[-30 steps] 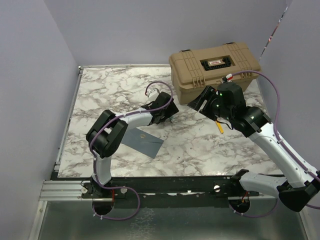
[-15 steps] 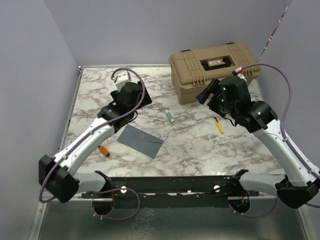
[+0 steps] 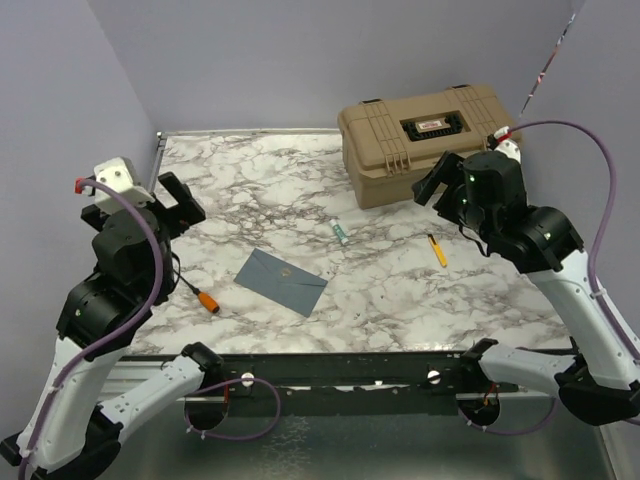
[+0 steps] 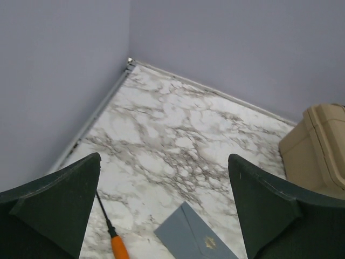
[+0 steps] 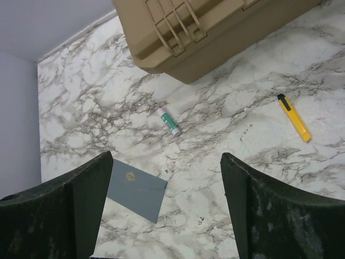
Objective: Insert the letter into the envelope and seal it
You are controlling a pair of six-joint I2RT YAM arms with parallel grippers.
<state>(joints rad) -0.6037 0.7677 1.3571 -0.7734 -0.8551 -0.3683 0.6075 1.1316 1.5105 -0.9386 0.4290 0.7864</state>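
Note:
The slate blue-grey envelope [image 3: 281,281] lies flat on the marble table, flap side up with a small gold mark; it also shows in the left wrist view [image 4: 194,237] and the right wrist view [image 5: 135,189]. The letter is not in view in any frame. My left gripper [image 3: 140,205] is open and empty, raised high over the table's left side, left of the envelope [image 4: 164,162]. My right gripper [image 3: 450,190] is open and empty, raised in front of the tan case, well right of the envelope [image 5: 166,159].
A tan hard case [image 3: 430,140] stands at the back right. A green-and-white glue stick [image 3: 341,233] lies mid-table, a yellow cutter [image 3: 437,250] to its right. An orange-handled screwdriver [image 3: 203,297] lies left of the envelope. Walls close the left, back and right sides.
My left arm has swung from the table's middle out to the left and risen. My right gripper has drawn back to the right and up. The envelope has not moved.

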